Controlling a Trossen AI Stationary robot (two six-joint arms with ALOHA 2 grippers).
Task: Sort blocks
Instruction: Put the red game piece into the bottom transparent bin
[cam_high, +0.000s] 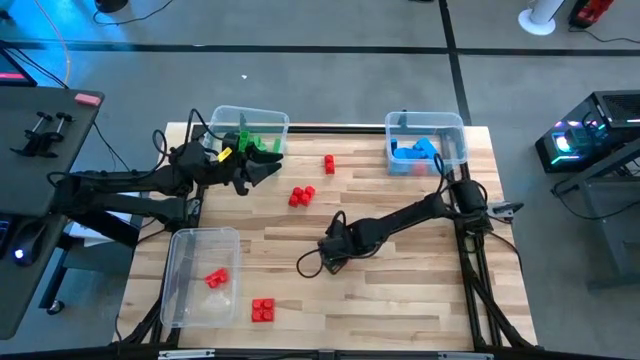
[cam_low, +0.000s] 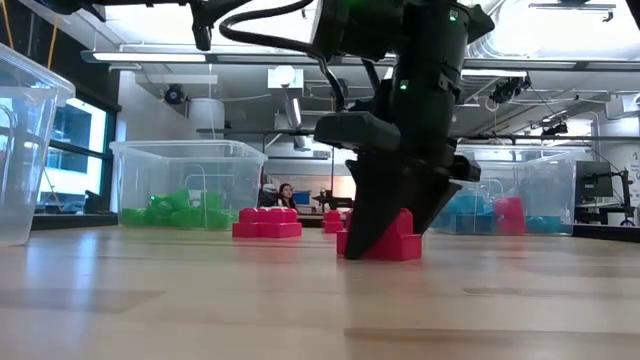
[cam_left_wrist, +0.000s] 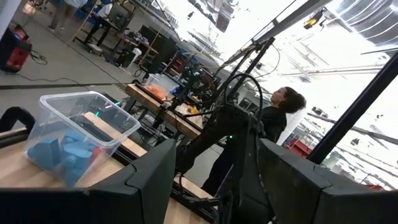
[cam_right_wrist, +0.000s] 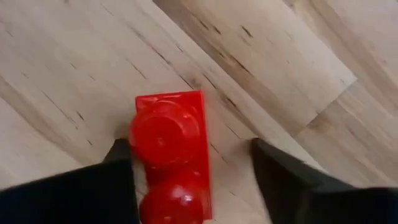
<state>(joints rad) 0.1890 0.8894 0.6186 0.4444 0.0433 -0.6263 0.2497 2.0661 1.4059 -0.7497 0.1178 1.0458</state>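
Wrist and low views show right pincer (cam_right_wrist: 193, 168) straddling a red block (cam_right_wrist: 171, 158).

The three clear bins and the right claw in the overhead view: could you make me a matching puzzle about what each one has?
Things:
1. Bin at the top left
2. Bin at the top right
3. Bin at the bottom left
4. Right claw

What goes with it:
A. Blue blocks inside
B. Open, a finger on each side of a red block on the table
C. A red block inside
D. Green blocks inside

Pairs: 1-D, 2-A, 3-C, 4-B
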